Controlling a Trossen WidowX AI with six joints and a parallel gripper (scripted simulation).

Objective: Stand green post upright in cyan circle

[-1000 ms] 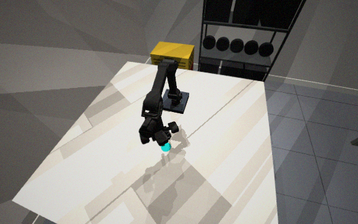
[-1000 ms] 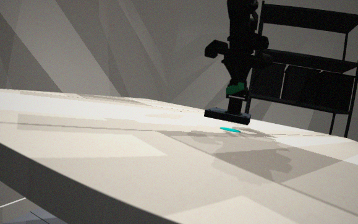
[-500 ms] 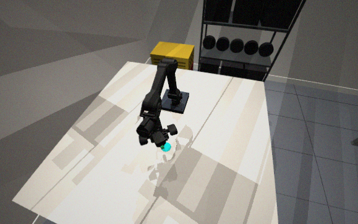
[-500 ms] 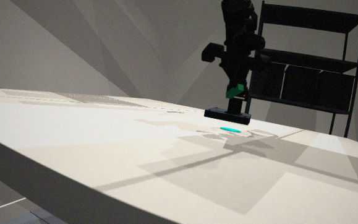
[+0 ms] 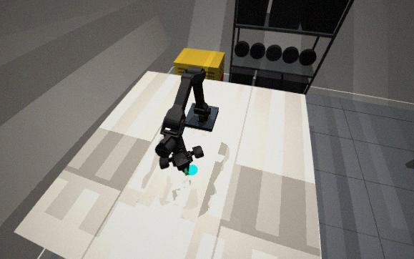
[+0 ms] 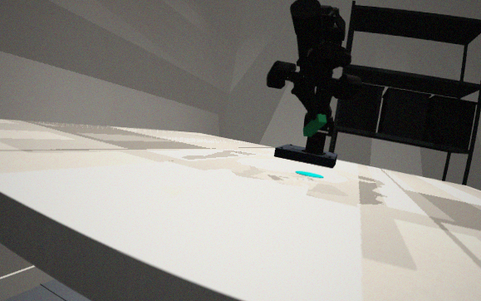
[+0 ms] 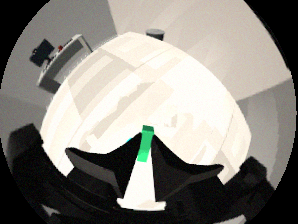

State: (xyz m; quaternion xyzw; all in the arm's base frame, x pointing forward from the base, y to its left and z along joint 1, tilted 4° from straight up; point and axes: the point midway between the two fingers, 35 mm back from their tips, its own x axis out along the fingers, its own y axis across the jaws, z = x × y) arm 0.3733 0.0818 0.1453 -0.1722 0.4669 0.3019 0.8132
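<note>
spreading across most of each view, the pale desk (image 5: 270, 150) carries a patchwork of white, beige and grey blocks, and the black arm (image 5: 177, 114) rises from a dark base plate (image 5: 203, 118) set near the middle of the far edge. beyond that far edge stand a black shelf rack (image 5: 281, 43) with a row of round dark objects on one shelf, and beside it a yellow crate (image 5: 199, 64) at the far left corner. the arm folds up from its base and reaches down toward the middle of the desk, its wrist pointing downward. at its end the gripper (image 6: 316, 125) hangs well above the surface in the exterior view, with its fingers drawn nearly together and clamped on the green post (image 6: 315, 125). the post is off the desk, tilted rather than upright, its lower end slanting down out of the fingers. in the wrist view the green post (image 7: 144, 144) shows as a thin strip running forward from between the two dark fingers. the cyan circle (image 6: 309, 175) lies flat on the desk near its middle, on the near side of the base plate. in the top view the post (image 5: 185, 172) appears just beside the cyan circle (image 5: 193, 170), touching its left rim in that picture, though the exterior view shows the post held apart from the desk, above the mark.
</note>
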